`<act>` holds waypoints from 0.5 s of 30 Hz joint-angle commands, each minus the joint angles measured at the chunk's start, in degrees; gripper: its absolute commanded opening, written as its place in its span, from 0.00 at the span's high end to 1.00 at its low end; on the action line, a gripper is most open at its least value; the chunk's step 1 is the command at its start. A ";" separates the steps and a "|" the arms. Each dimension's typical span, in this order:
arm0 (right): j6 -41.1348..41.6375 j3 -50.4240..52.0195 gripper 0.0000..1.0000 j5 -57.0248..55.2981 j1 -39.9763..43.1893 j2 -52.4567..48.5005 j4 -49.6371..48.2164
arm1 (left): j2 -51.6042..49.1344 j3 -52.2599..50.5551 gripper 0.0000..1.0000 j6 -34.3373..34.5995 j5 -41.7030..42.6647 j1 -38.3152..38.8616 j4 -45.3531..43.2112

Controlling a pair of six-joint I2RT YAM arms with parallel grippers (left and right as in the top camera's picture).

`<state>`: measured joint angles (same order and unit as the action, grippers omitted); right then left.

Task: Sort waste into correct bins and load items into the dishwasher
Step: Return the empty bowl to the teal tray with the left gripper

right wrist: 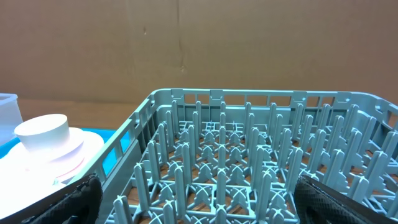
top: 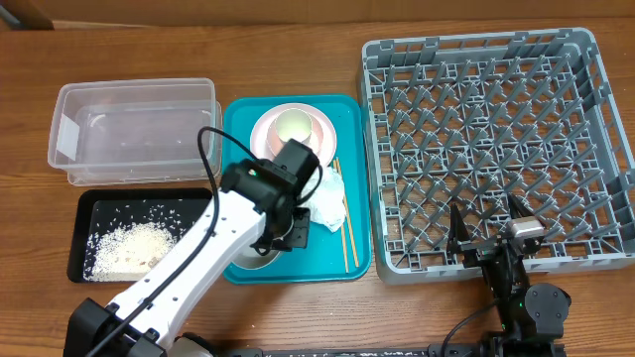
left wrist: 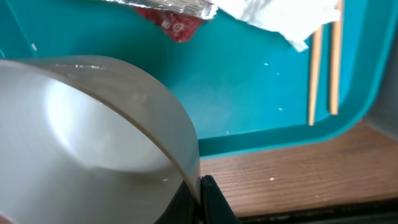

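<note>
White-grey bowl [left wrist: 93,143] held above the teal tray [left wrist: 249,93] near the worktop's front edge, its wall pinched by the left gripper [top: 288,233]. Both fingers show, and from overhead the arm hides most of the bowl. Right gripper [right wrist: 196,199], fingers spread wide, at the dish rack's [right wrist: 249,155] front edge.

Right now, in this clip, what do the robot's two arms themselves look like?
The left arm has white links with black joints and a thin black cable looping beside it. The right arm is black, with a small silver-grey block near its black end effector fingers.
</note>
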<state>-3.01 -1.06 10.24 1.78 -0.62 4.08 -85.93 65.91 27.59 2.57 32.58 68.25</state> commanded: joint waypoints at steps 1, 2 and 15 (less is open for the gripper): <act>-0.04 0.61 0.00 0.11 0.17 0.46 -0.28 | 0.50 -2.58 0.96 4.81 -3.61 0.90 -0.96; -0.04 0.61 0.00 0.13 0.17 0.46 -0.28 | 0.46 -3.21 0.96 4.92 -3.58 0.87 -1.36; -0.04 0.61 0.00 0.13 0.17 0.46 -0.28 | 0.44 -10.08 0.96 5.88 -4.52 0.87 -7.26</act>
<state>-3.01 -1.06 10.24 1.78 -0.62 4.08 -85.93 56.73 32.05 -0.32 33.04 61.01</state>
